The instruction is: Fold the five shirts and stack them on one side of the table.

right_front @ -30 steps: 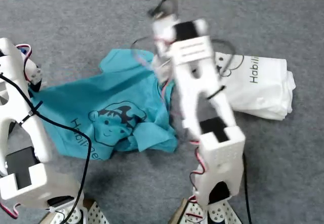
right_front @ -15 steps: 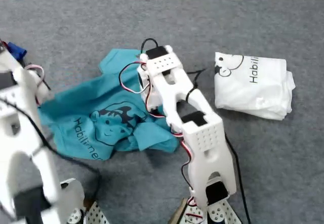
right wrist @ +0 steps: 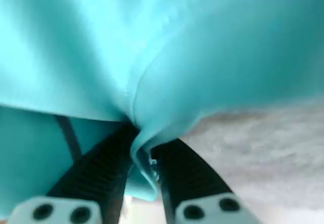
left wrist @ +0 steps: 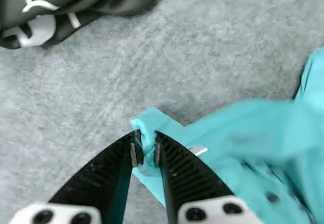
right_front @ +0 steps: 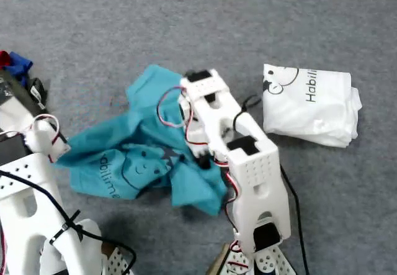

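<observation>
Teal shirt: crumpled a little left of centre in the high view, print side up and unfolded — it is bunched up between the two arms.
Left gripper: jaws pinched together on a corner of the teal shirt, with the cloth rising in a small peak between them. In the high view this is the shirt's left tip, by the left arm at lower left.
Right gripper: jaws clamped on a fold of the teal shirt, the fabric draping over them. The right arm stands at centre in the high view, over the shirt's right edge.
White shirt: folded flat at the right of the high view, well apart from the teal one.
Dark garment: black with white markings, heaped at the upper left of the left wrist view, clear of the teal cloth.
Table: grey and felt-like — everything lies on it.
</observation>
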